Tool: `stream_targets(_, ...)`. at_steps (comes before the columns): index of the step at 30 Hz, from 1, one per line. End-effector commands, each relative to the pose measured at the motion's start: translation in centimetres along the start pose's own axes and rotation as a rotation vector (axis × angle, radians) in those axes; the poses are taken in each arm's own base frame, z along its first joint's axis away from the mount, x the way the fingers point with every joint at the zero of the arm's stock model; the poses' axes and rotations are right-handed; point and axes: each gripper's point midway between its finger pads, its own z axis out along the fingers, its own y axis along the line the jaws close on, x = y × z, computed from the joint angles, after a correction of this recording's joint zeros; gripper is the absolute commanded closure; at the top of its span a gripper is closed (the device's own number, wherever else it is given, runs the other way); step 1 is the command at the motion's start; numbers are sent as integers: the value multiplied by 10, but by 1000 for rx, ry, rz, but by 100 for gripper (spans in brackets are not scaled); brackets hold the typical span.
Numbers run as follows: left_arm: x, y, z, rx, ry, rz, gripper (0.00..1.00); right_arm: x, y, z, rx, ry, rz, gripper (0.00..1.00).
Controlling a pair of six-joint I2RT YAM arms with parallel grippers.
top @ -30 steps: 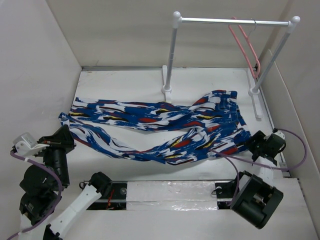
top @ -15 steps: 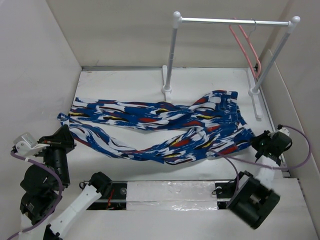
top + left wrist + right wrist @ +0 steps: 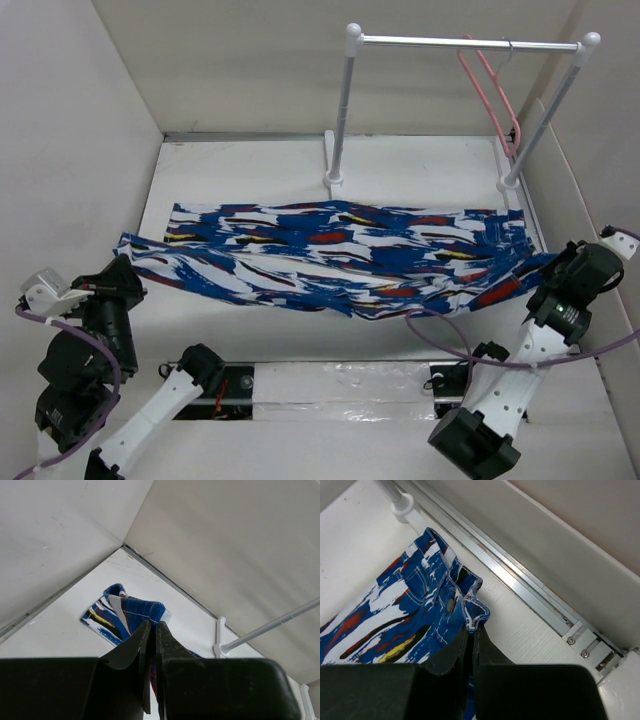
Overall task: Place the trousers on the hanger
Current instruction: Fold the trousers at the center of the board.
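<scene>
- Since a second before, the right fingers [image 3: 553, 272] had swung outward toward the side wall. The trousers [image 3: 340, 255] had been drawn out from a long shape with the legs spread apart into one long, flatter band across the bench [image 3: 250, 165].
- At the far end of that band the left fingers [image 3: 124, 272] had hardly shifted at all.
- From where I stood, the left fingers were pressed together on the end of a trouser leg. In the left wrist view [image 3: 142, 640] a sliver of cloth sat in the narrow slit between them, and the blue cuff fanned out on the bench just beyond their tips.
- The right fingers were likewise closed, pinching a corner of the waistband. In the right wrist view [image 3: 461, 645] a small stitched fold of hem stood up right at their tips, with the belt loops and pocket seams spreading away ahead and to their left.
- The trousers stretched from one pair of fingers to the other. Their middle lay along the bench, but I could not tell whether the ends were lifted clear of it.
- Well beyond the right fingers, the pink hanger [image 3: 490, 85] hung by its hook from the silver rail [image 3: 440, 42] of the white rack [image 3: 343, 110]. It sat near the rail's right end, well apart from the trousers.
</scene>
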Motion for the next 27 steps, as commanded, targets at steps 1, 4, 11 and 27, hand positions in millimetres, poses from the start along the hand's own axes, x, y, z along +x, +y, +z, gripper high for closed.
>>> stream_targets(1,-12,3,1,-42,-29,-12,100,-13,-8,-9,41,-71,-16,100)
stream_targets(4,6,-11,12,-43,14,53,100,-1,-2,12,-6,-46,-9,100)
stream_targets(11,89,-37,42,-107,168,111,100,-17,19,51,-106,-47,50,100)
stream_targets(27,109,14,132,-473,225,348,100,-5,74,116,-299,35,151,100)
